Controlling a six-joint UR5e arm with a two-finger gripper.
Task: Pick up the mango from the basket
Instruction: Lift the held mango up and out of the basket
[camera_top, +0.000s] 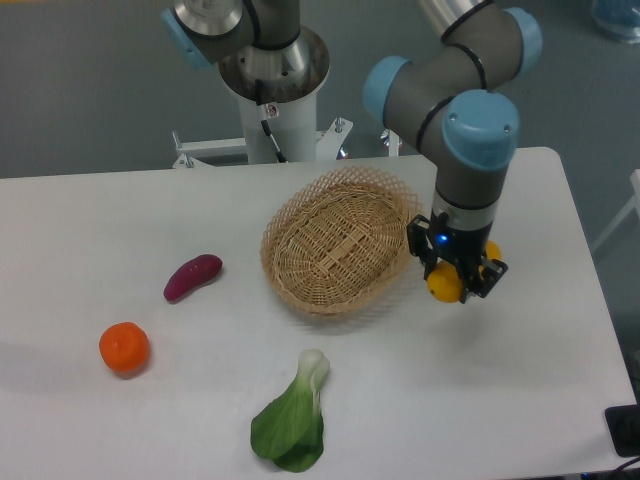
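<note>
The woven tan basket (335, 243) sits on the white table, tilted, with nothing inside it. Just right of its rim, my gripper (458, 282) is shut on the yellow-orange mango (444, 284), which hangs above the table outside the basket. The black fingers cover the mango's middle; only its two ends show, one at the lower left and a small bit at the upper right.
A purple sweet potato (192, 276) lies left of the basket. An orange tangerine (124, 347) rests near the front left. A green bok choy (292, 420) lies at the front. The table's right edge (590, 290) is close to the gripper.
</note>
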